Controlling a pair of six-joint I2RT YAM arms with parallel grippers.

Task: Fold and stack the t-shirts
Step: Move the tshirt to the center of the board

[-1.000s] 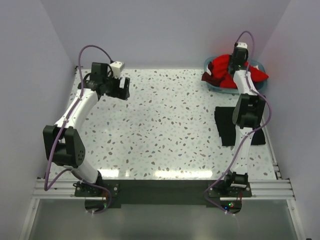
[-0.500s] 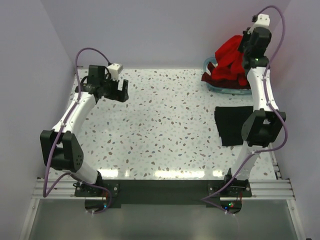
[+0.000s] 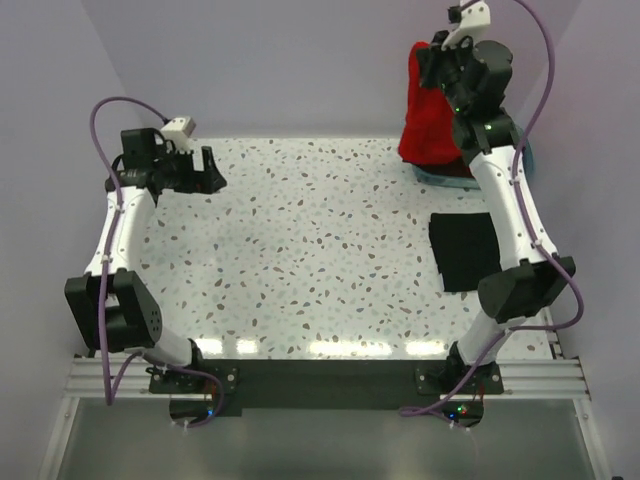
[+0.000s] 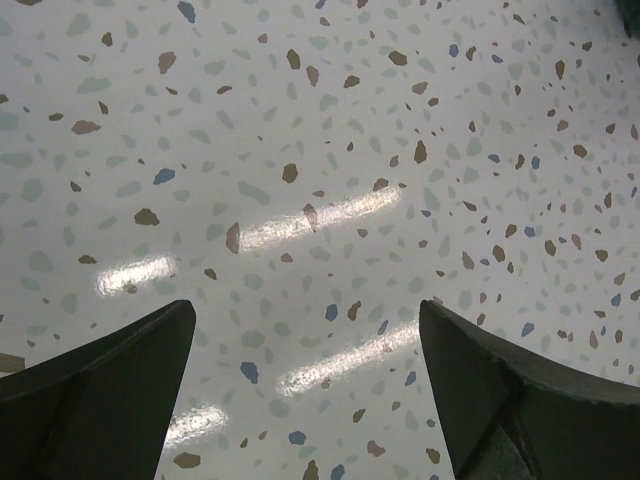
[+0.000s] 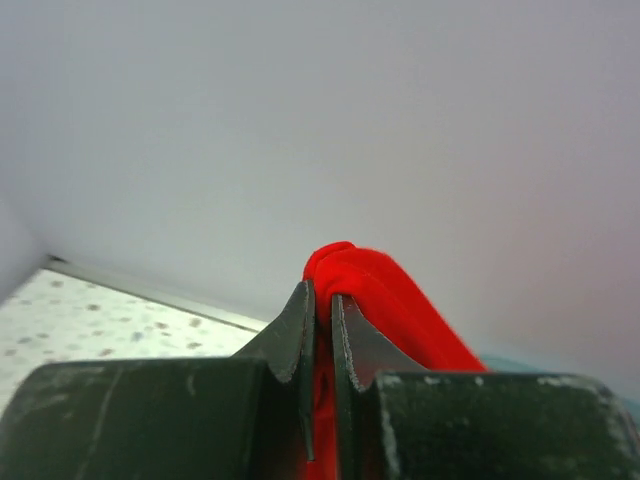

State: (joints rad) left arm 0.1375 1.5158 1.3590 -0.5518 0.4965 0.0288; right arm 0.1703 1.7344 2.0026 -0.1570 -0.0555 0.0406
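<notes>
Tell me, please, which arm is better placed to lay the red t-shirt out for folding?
The right. The right gripper is shut on the red t-shirt, which hangs from it at the far right; the left gripper is open and empty over the table at the far left.

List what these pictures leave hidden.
- Top view: the basket's contents, hidden behind the hanging red tee and the right arm.
- Top view: the black tee's right edge, under the right arm.
- Right wrist view: most of the red tee, hidden below the right gripper; only the pinched fold shows.
</notes>
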